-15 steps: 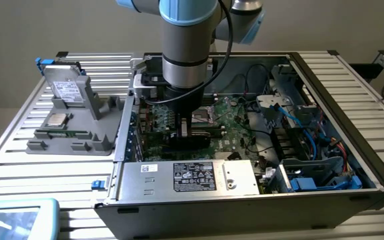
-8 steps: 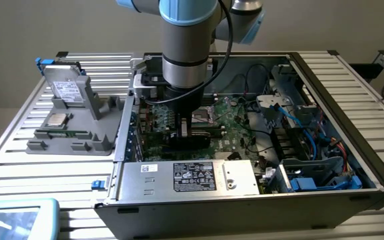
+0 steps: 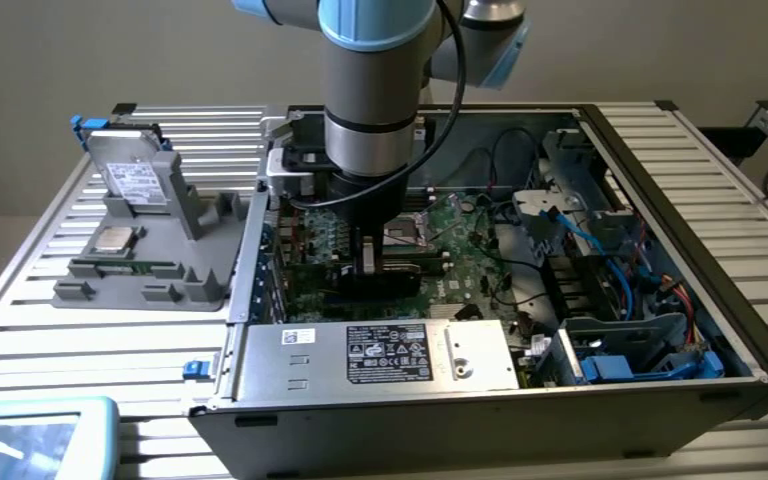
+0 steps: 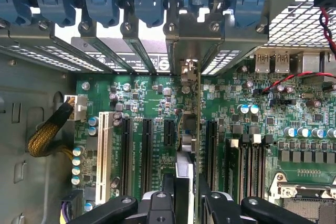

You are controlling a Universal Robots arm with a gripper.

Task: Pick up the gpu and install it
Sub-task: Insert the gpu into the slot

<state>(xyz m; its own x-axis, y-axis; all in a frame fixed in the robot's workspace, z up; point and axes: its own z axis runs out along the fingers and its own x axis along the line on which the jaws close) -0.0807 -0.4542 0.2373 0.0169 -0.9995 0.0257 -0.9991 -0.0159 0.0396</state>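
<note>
Currently the gripper (image 4: 187,203) is pinching the gpu (image 4: 198,129) edge-on, its black fingers (image 4: 157,205) pressing against both faces of the thin card. The card is standing upright directly beyond the fingertips, its lower edge sitting over the motherboard (image 4: 152,98) between the black expansion slots (image 4: 147,148), its metal end bracket reaching toward the rear slot openings of the computer case (image 3: 518,400). Whether it is fully seated, I cannot tell. In the exterior view the arm (image 3: 371,100) is reaching straight down into the open case, the gripper (image 3: 373,262) sitting low over the board. Beside the case, to the exterior view's left, a grey holder (image 3: 157,265) is carrying a silvery drive (image 3: 135,175) and other parts.
</note>
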